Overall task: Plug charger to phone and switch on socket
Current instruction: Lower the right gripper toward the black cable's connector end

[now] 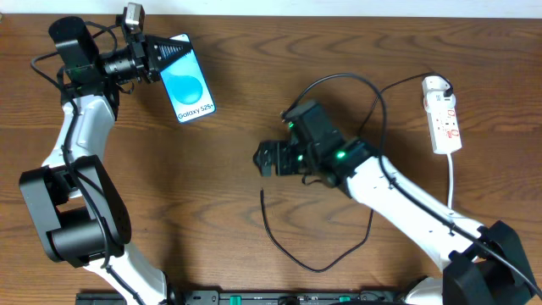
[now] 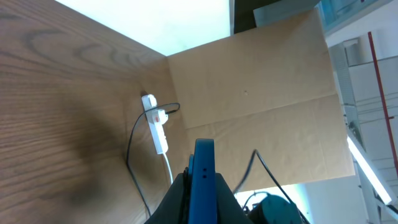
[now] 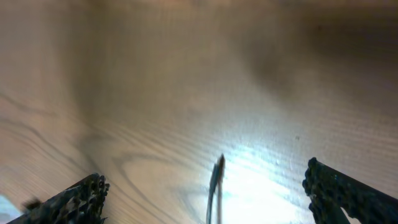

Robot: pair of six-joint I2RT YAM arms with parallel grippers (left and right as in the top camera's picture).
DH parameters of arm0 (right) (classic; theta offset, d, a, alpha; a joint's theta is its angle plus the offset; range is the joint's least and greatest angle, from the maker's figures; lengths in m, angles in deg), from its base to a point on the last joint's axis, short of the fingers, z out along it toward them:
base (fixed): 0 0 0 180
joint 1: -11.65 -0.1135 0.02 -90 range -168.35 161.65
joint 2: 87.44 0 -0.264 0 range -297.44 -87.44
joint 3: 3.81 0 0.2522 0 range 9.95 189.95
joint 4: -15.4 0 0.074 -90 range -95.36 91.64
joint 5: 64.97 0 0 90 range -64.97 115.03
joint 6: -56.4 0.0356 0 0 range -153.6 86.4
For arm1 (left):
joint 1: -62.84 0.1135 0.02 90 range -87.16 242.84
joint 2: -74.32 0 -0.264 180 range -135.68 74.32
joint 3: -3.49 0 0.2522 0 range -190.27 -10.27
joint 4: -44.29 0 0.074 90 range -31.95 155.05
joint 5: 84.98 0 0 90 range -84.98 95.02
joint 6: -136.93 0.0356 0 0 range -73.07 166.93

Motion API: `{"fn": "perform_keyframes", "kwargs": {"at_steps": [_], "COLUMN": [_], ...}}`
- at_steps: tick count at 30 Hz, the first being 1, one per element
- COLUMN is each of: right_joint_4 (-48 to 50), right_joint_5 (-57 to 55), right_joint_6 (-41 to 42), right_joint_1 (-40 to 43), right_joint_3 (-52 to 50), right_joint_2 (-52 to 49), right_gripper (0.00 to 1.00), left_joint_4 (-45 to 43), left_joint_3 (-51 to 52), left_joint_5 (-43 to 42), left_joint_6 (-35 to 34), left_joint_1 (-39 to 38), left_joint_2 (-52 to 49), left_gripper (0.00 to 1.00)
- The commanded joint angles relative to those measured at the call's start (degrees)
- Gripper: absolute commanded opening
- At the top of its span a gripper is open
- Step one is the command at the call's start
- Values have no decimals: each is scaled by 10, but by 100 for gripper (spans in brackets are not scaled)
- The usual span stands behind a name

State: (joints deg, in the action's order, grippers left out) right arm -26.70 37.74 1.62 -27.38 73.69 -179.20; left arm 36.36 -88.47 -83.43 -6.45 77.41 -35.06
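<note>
The phone [image 1: 190, 85], blue screen up, sits at the far left, held wholly in the air by my left gripper [image 1: 159, 58], which is shut on its edge. In the left wrist view the phone [image 2: 204, 171] shows edge-on between the black fingers of the left gripper [image 2: 203, 199]. The thin black charger [image 1: 288, 250] loops over the table middle, and its free end lies just below my right gripper [image 1: 267, 158]. In the right wrist view the plug tip [image 3: 216, 180] lies on the wood between the wide-open fingers of the right gripper [image 3: 204, 177], untouched. The white socket [image 1: 443, 114] lies at the far right.
The socket's white cord [image 1: 451, 182] runs toward the near edge on the right. From the left wrist the socket [image 2: 157, 127] shows far across the table in front of a brown cardboard wall [image 2: 261, 87]. My right arm [image 1: 406, 199] crosses part of the cable loop.
</note>
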Motion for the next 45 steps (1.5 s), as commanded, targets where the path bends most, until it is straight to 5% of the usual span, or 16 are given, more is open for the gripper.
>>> {"fn": "perform_keyframes", "kwargs": {"at_steps": [1, 19, 45], "right_joint_4": [-21, -93, -101], "right_joint_5": [-53, -135, -121], "right_joint_6": [-42, -40, 102], "right_joint_1": [-32, -123, -136], "right_joint_3": [6, 2, 7], "right_joint_2": [2, 1, -68], "right_gripper": [99, 99, 99], "left_joint_4": [-5, -5, -5], "left_joint_3": [3, 3, 3], "left_joint_5": [-17, -15, 15], "left_joint_6": [13, 13, 24], "left_joint_1": [3, 3, 3], "left_joint_2": [17, 17, 17], "left_gripper": [7, 7, 8]}}
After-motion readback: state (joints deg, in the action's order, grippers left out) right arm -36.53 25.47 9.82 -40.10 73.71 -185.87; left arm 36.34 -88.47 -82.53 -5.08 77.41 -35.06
